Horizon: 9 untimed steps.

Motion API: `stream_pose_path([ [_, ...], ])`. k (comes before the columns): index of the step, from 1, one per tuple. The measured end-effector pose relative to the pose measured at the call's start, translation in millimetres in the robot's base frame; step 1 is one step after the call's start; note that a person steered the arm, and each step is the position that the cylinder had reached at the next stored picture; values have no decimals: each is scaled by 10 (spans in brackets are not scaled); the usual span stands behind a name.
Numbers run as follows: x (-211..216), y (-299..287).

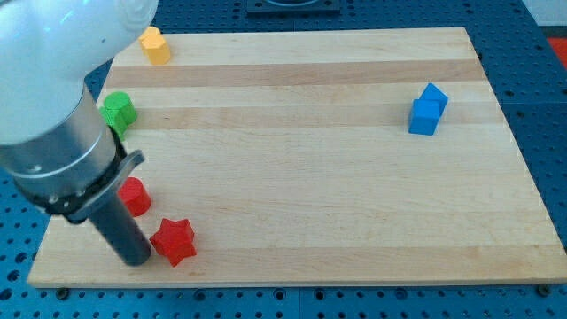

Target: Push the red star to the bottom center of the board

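The red star [174, 240] lies near the board's bottom left corner. My tip [135, 260] rests on the board just left of the star, touching or nearly touching its left side. A second red block [135, 195], rounded in shape, sits just above and left of the star, partly behind my rod. The arm's large white and grey body covers the view's upper left.
A green block [118, 111] sits at the left edge, partly hidden by the arm. A yellow block [155, 45] is at the top left. A blue block [428, 110] is at the upper right. The wooden board [319, 177] lies on a blue perforated table.
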<state>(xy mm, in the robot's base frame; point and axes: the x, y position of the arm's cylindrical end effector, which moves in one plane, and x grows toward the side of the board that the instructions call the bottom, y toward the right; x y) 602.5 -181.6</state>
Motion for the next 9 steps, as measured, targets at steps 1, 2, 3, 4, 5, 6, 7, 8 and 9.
stream_pose_path([
  [1,77,239],
  [2,-126,556],
  [3,-322,625],
  [4,-353,390],
  [5,-465,320],
  [6,-681,377],
  [7,-672,695],
  [8,-588,962],
  [9,-491,1336],
])
